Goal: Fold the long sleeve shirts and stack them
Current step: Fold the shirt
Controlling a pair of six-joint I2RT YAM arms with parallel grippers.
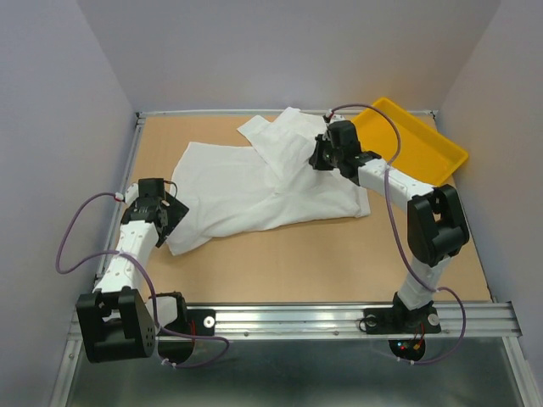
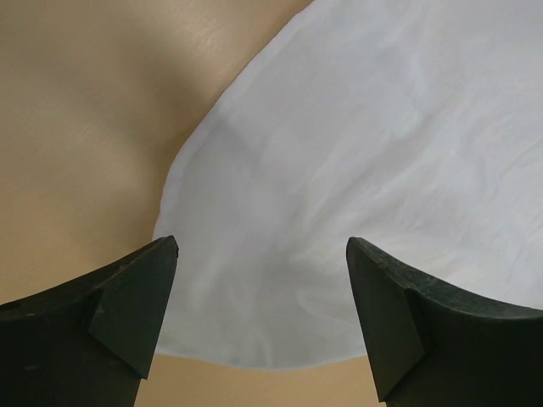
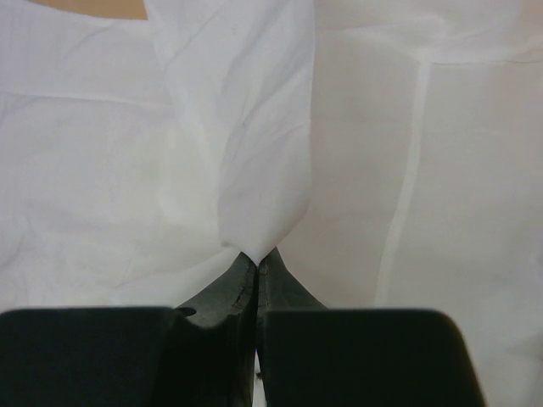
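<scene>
A wooden table (image 1: 297, 263) is seen from above, with two robot arms mounted at its near edge. One plain white shirt (image 1: 246, 191) of thin fabric is spread loosely across the middle and far part of the table. It is rumpled rather than flat, and soft creases are seen across its body. A narrower part, seemingly a sleeve, is laid towards the far edge, and a fold of cloth is drawn up at the shirt's far right side. The lower left corner of the shirt is rounded and lies on bare wood. In the right wrist view a straight seam is seen running down the fabric.

The right gripper (image 3: 257, 254) is closed tight, and a small peak of the shirt's fabric is pinched between its fingertips. In the overhead view it is placed over the shirt's far right part.

The left gripper (image 2: 261, 254) is spread wide, and nothing is held in it. It is poised at the shirt's lower left corner, with the cloth seen between its two fingers.

A yellow rectangular tray (image 1: 424, 144) is set at an angle in the far right corner of the table. Only its own yellow floor is seen inside it. The shirt lies outside the tray, near its left end. Whether they touch cannot be told, as the right arm is in front.
</scene>
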